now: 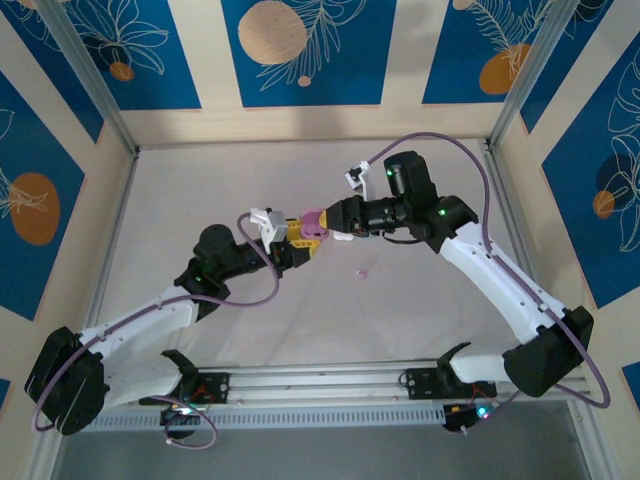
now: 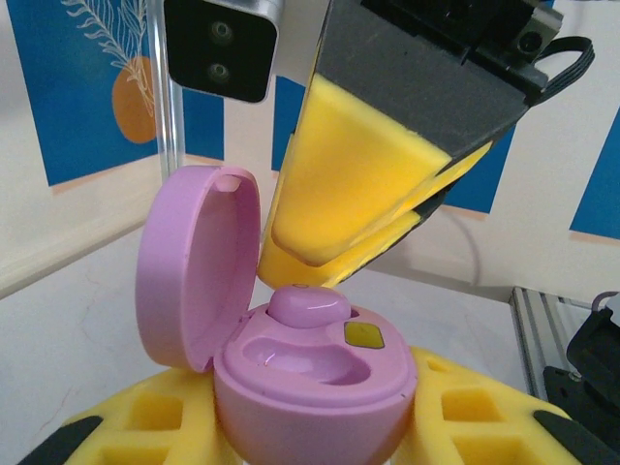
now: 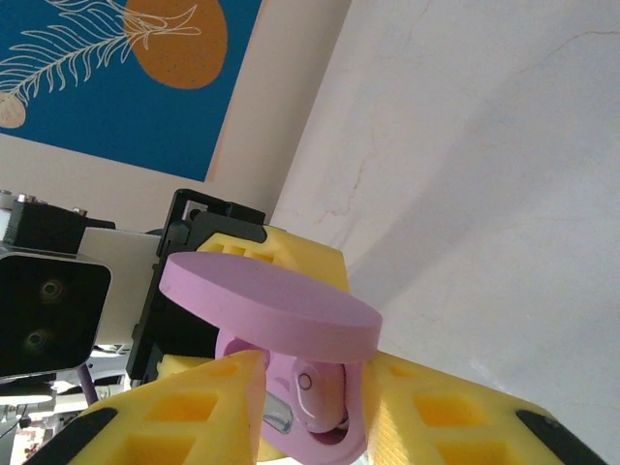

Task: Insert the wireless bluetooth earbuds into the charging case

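Closest to the left wrist camera, the left jaws' yellow pads (image 2: 126,426) pinch the pink charging case (image 2: 320,392) from both sides, with its rounded base seated between them. Its lid (image 2: 189,266) stands swung up and open on the left of that view. One pink earbud (image 2: 308,304) sits in the well at the back of the case, just beside a small yellow-green mark (image 2: 363,335).

Coming down from above, the right jaws end just over that earbud. Their tips stand close together, with a thin dark gap between them. From the right wrist camera, the earbud lies between the right jaws' two pads, under the edge of the lid. The pads stand narrowly apart, one on either side of it. Whether they press on the earbud or stand just clear of it, I cannot tell.

From the top camera, the two arms meet above the middle of the desk (image 1: 330,320). The case is held off the surface between them, with the left arm reaching in from the left and the right arm from the right. A second pink earbud (image 1: 362,271) lies on the desk, near the meeting jaws on their near side and apart from both arms.
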You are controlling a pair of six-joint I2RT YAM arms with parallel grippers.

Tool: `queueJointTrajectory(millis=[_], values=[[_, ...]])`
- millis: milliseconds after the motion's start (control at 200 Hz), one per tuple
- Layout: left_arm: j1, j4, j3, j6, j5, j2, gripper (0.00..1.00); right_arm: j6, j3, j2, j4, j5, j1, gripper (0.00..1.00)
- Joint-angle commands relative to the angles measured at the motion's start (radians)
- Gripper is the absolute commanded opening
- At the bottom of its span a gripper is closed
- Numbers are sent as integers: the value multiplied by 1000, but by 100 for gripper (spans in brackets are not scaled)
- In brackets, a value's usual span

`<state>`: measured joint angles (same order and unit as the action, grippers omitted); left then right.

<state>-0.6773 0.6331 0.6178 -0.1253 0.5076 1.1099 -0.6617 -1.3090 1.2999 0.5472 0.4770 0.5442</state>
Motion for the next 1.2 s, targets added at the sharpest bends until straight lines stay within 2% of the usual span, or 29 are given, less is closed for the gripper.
queueJointTrajectory(millis=[0,245,415,565,680,810,890,1015,1195], values=[[-3,69,37,4,2,-18,29,9,-28,-19,51,-8,6,35],[-3,25,27,29,-19,-47,29,23,-17,-97,54,-1,-8,45],[-3,-13,11,42,-52,-87,28,38,41,-206,27,-19,-49,47],[-3,-56,-3,44,-68,-126,28,45,147,-317,9,-87,-124,47],[-3,-93,-9,52,-85,-164,28,18,239,-349,55,-141,-238,46],[-4,-124,-9,56,-96,-196,28,-36,354,-287,85,-78,-376,43],[-4,-141,-4,58,-98,-210,28,-50,403,-215,91,-48,-404,41],[-3,-154,-1,58,-100,-223,28,-20,436,-107,78,-55,-367,40],[-5,-164,3,56,-103,-235,28,55,388,66,113,-155,-273,40]])
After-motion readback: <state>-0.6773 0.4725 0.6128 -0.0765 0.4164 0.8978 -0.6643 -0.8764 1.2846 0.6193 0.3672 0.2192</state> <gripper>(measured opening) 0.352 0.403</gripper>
